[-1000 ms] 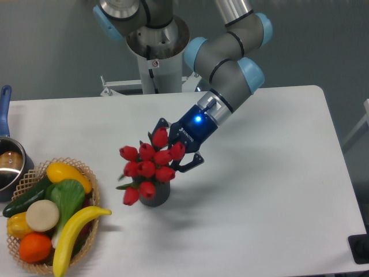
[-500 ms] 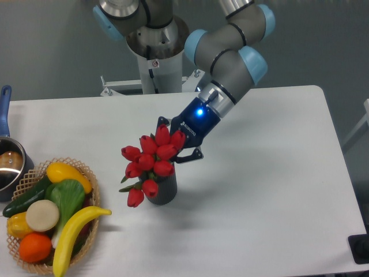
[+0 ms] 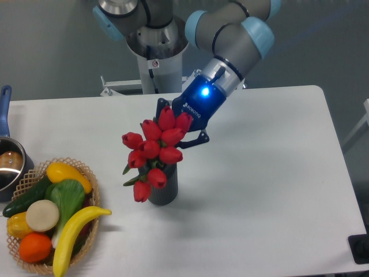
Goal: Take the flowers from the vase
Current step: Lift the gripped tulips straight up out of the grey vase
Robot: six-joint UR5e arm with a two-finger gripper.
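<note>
A bunch of red tulip flowers (image 3: 155, 149) with green leaves stands over the dark grey ribbed vase (image 3: 164, 189) at the table's middle. Their lower blooms hang across the vase's mouth, so I cannot tell how much stem is still inside. My gripper (image 3: 177, 131) reaches in from the upper right with its blue light on. It is shut on the top of the bunch, one dark finger (image 3: 197, 139) showing on the right side and the other hidden behind the blooms.
A wicker basket (image 3: 86, 234) with a banana, lemon, orange, onion and green vegetables sits at the front left. A pot (image 3: 8, 164) with a blue handle stands at the left edge. The arm's base (image 3: 153, 52) rises behind the table.
The gripper has risen and drawn back toward the base, lifting the flowers with it. More of the vase's ribbed side shows below the blooms now.
</note>
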